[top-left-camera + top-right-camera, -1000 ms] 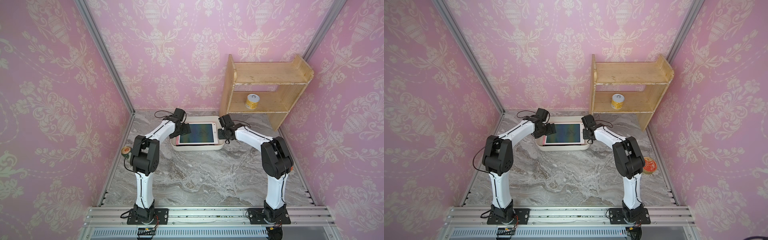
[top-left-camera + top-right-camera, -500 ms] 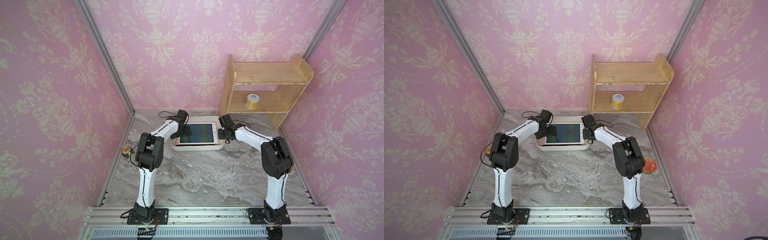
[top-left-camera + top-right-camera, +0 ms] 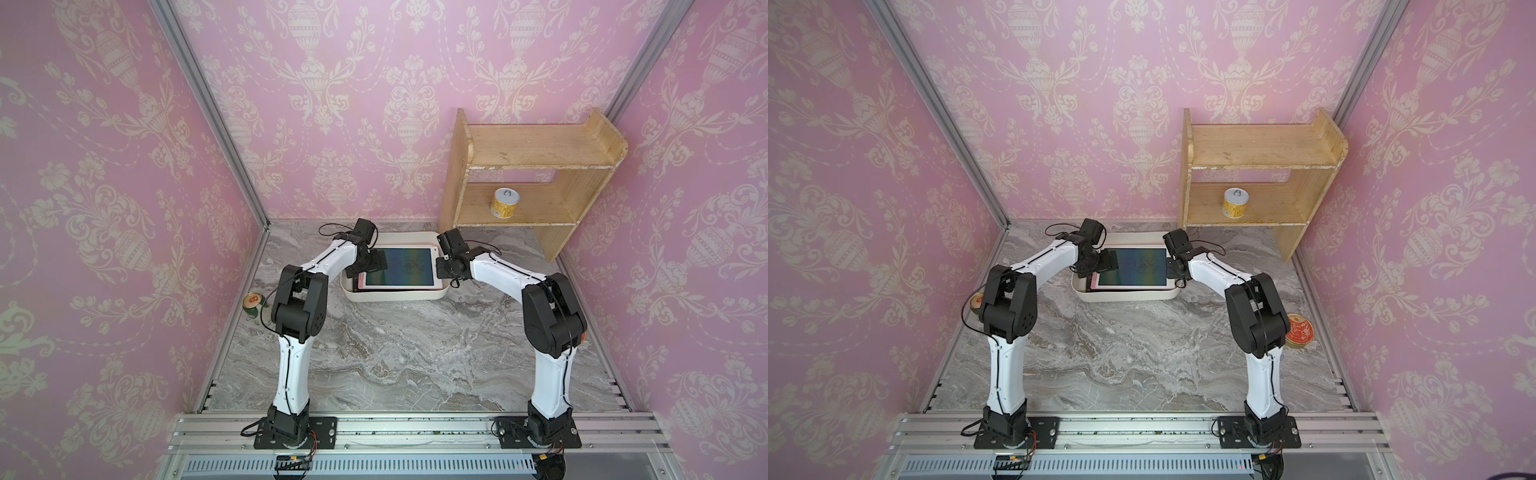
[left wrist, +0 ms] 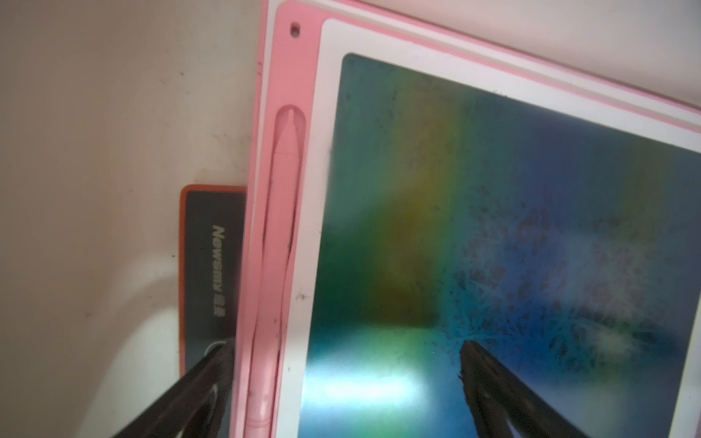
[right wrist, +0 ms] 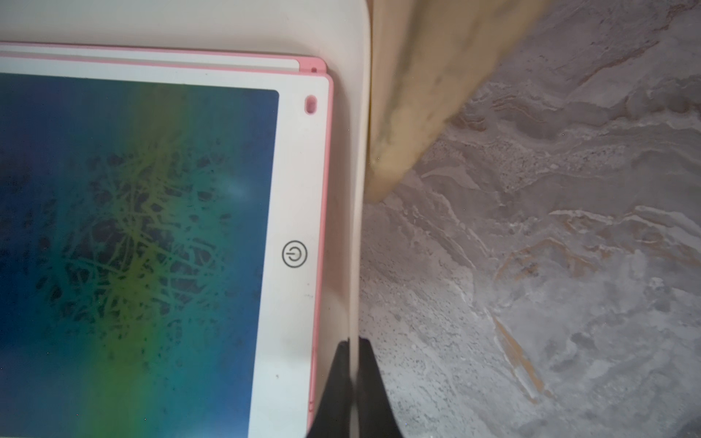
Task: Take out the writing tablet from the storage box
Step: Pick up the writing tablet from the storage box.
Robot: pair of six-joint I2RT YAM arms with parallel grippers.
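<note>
We saw the tablet (image 3: 397, 268) lying flat inside the box (image 3: 395, 296), at the table's (image 3: 395, 353) far side. Our left gripper (image 4: 345, 347) hovered with fingers (image 4: 485, 379) wide apart, straddling the tablet's pink edge, one tip over its screen. Our right gripper (image 5: 354, 343) was pinched tight on the box's side wall.

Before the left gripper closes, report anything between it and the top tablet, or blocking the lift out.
Nothing visible does. The open left gripper straddles the tablet at its pen edge; the tablet lies topmost in the box, with only the low wall around it. The right gripper pinches that wall.
</note>
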